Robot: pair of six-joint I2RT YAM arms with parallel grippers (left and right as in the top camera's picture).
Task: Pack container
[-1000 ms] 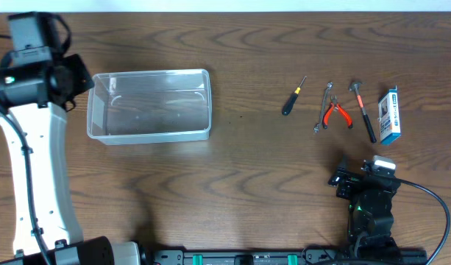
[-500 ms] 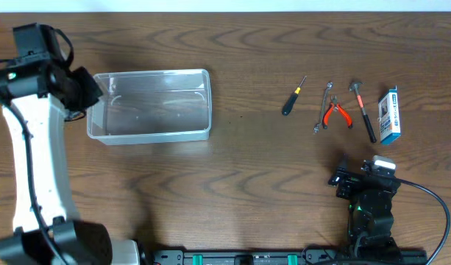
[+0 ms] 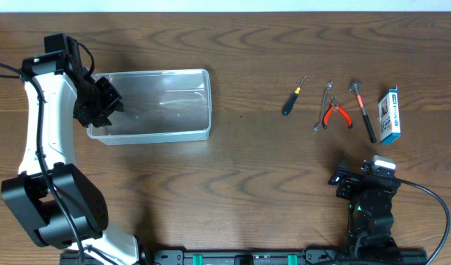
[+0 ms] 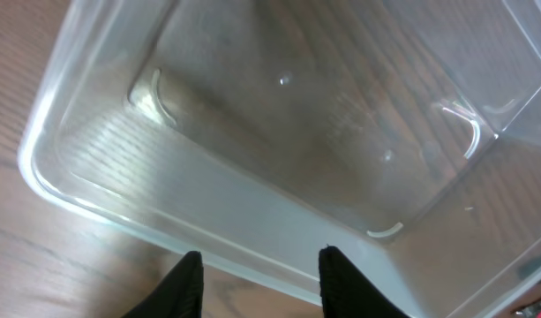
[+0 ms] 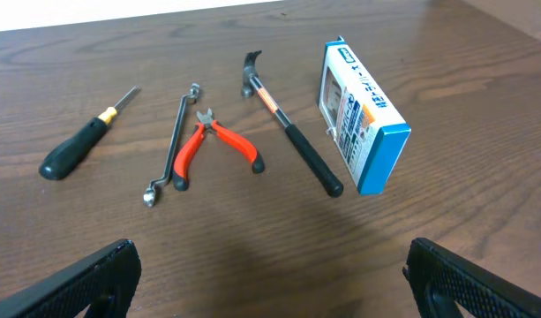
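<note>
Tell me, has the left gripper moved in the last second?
Yes: the left gripper swung right, from beside the container to over its left end.

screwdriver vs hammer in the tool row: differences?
The screwdriver is shorter than the hammer. Screwdriver ends in a thin straight tip, hammer in a claw head. Screwdriver lies leftmost; hammer lies beside the blue box. Both have black grips and lie flat on the table.

Noted: my left gripper [image 3: 100, 103] has moved from just left of the container [image 3: 162, 135] to above the container's left end wall, reaching over the rim. My forearm [image 3: 52, 110] has swung toward the container with it. My fingers [image 4: 186, 284], closed before, now stand a little apart.
</note>
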